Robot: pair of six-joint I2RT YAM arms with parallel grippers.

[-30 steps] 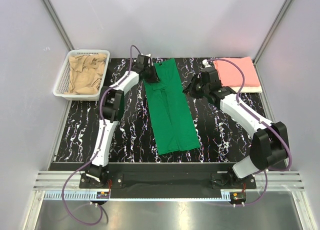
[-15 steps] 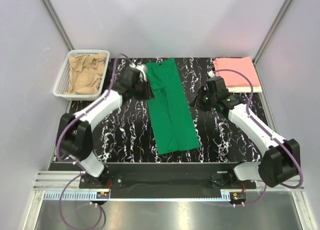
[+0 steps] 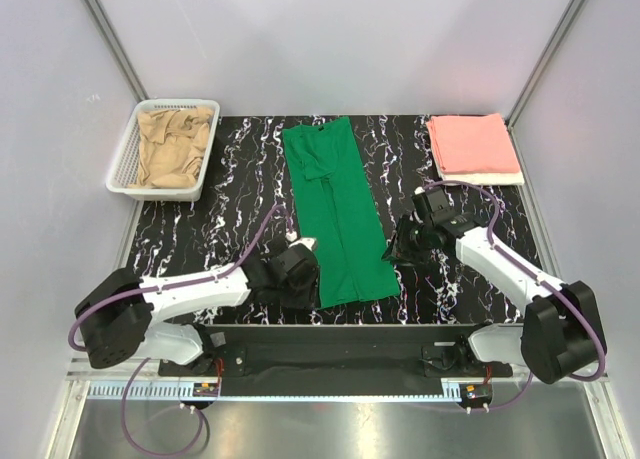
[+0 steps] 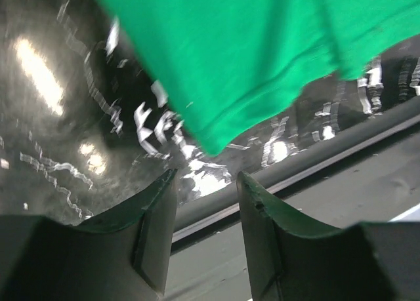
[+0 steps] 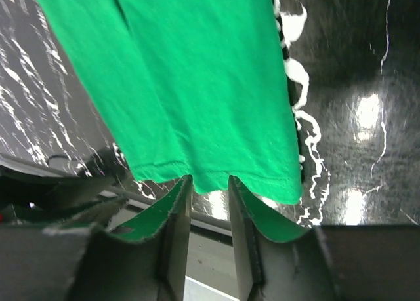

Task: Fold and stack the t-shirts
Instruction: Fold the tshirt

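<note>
A bright green t-shirt (image 3: 340,209) lies folded into a long strip down the middle of the black marbled table. My left gripper (image 3: 305,282) is low by its near left corner, open and empty; in the left wrist view the green corner (image 4: 216,140) lies just beyond the gripper (image 4: 207,183). My right gripper (image 3: 395,251) is at the strip's near right edge, open, with the green hem (image 5: 197,78) right at the tips of the gripper (image 5: 210,183). A salmon pink t-shirt (image 3: 473,144) lies folded on a white one (image 3: 490,179) at the far right. A tan t-shirt (image 3: 170,144) is crumpled in the basket.
The white mesh basket (image 3: 125,159) stands at the far left corner. A black rail (image 3: 340,331) runs along the table's near edge, close to both grippers. Grey walls enclose the table on three sides.
Both arms have swung from the far end of the green t-shirt down to its near end. Both grippers have opened wider. The shirt's far end now lies flat.
</note>
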